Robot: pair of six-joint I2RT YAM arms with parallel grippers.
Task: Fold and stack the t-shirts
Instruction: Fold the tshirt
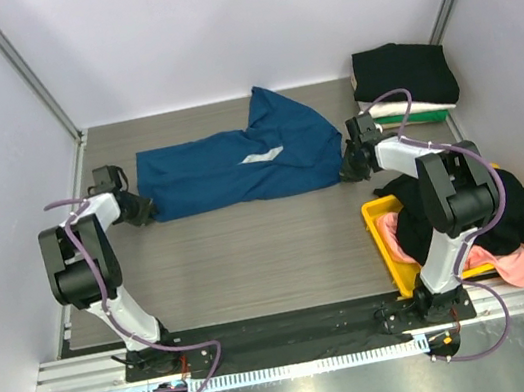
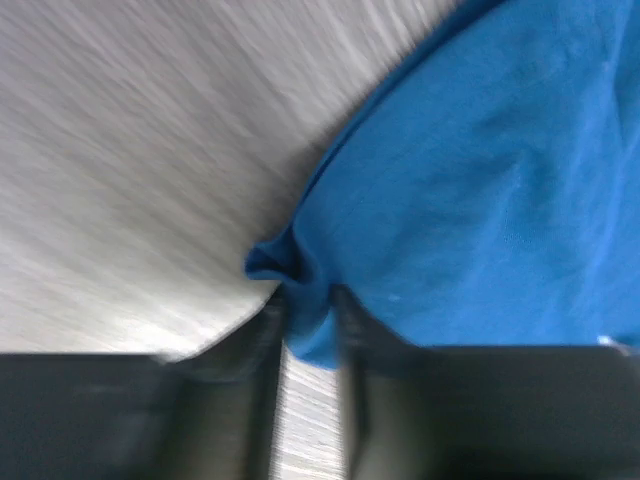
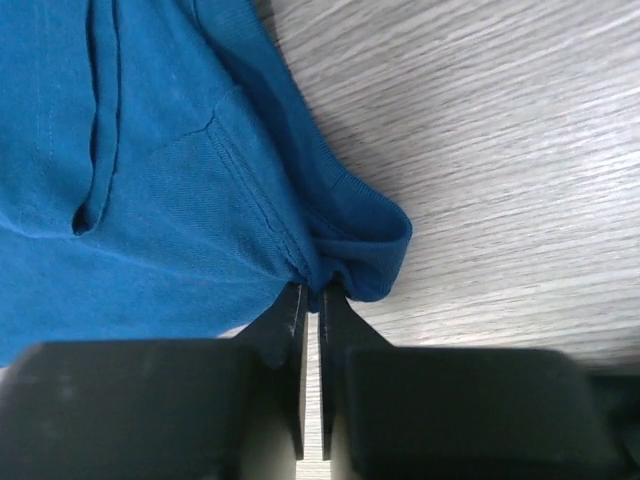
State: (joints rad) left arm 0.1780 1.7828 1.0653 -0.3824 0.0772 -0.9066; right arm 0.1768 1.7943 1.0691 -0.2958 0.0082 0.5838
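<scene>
Nearest the arm bases, on the right: a yellow plastic bin [image 1: 373, 222], heaped with a crumpled black cotton shirt [image 1: 507, 203] and a pink cotton shirt [image 1: 513, 265] spilling over the near rim; evidently parked there as the unfolded supply. Farther in, across the middle of the grey wood-grain table [image 1: 253, 258]: a dark blue short-sleeved cotton t-shirt [image 1: 226, 167] with a small white print [image 1: 263, 156], stretched lengthwise between the two arms, one part flipped up toward the back wall. At its left end, the left gripper [image 1: 138, 210], low on the tabletop; in the left wrist view, pinches a bunched corner of blue cloth between narrowly parted fingers. At its right end, the right gripper [image 1: 351, 168], likewise down at table level; in the right wrist view, clamps almost fully together on a rolled bit of hem, with only a sliver between the jaws. Looks like a paired grip at opposite ends, taken so as to lift and pull the cloth taut, flatten the wrinkles and carry one edge over for a fold. Calls for matched motion, given the risk of so thin a pinch slipping free. Farthest, in the back right corner: a folded black shirt [image 1: 400, 70] on top of a white layer [image 1: 394, 108] and a green layer [image 1: 431, 115]; presumably the finished stack and the blue shirt's destination.
</scene>
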